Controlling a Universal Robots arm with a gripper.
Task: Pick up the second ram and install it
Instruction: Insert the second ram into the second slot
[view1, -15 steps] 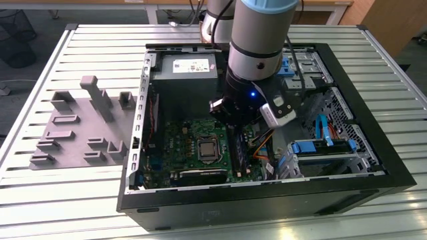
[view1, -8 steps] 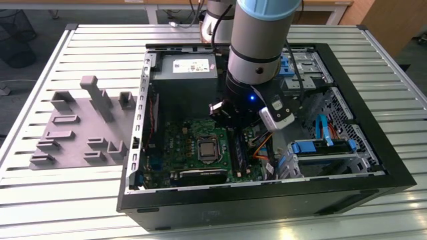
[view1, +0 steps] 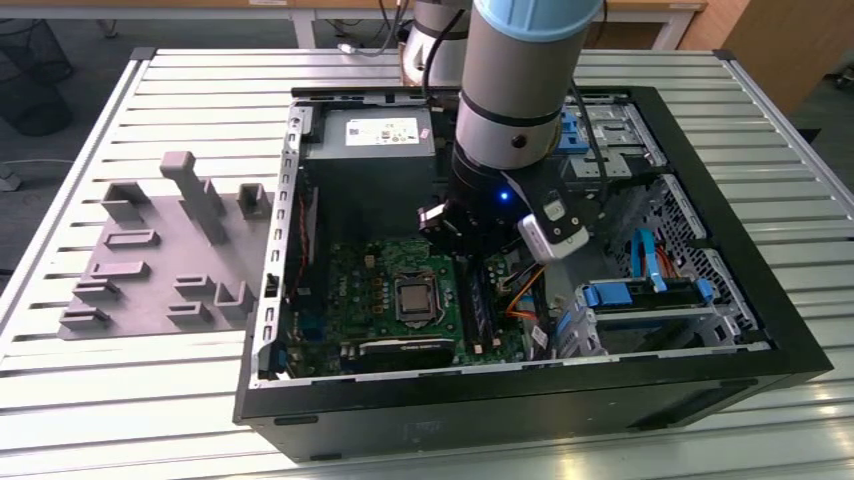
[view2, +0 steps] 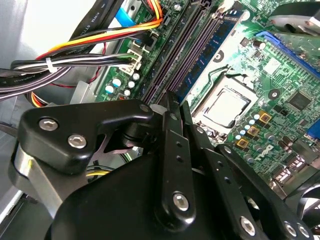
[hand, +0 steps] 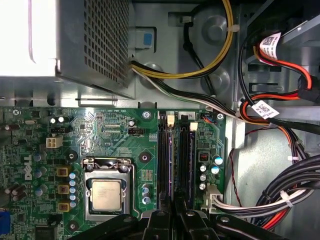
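Note:
My gripper (view1: 450, 230) hangs inside the open computer case, low over the motherboard (view1: 360, 310). In both wrist views its black fingers stand close together, shut, with the tips (view2: 176, 102) down at one end of the long black memory slots (hand: 176, 160). I see nothing between the fingers (hand: 159, 222). A bluish-green ram (view2: 215, 37) with dark chips sits upright in the slot beside the processor socket (view2: 225, 105). I cannot tell if it is the second ram. The arm hides part of the slots (view1: 481, 300) in the exterior view.
A grey power supply (hand: 90, 45) stands beyond the slots. Black, red and yellow cable bundles (hand: 280, 190) run close beside them. A drive cage with blue clips (view1: 641, 300) fills the case at the exterior view's right. A grey blocky fixture (view1: 160, 250) lies on the slatted table at its left.

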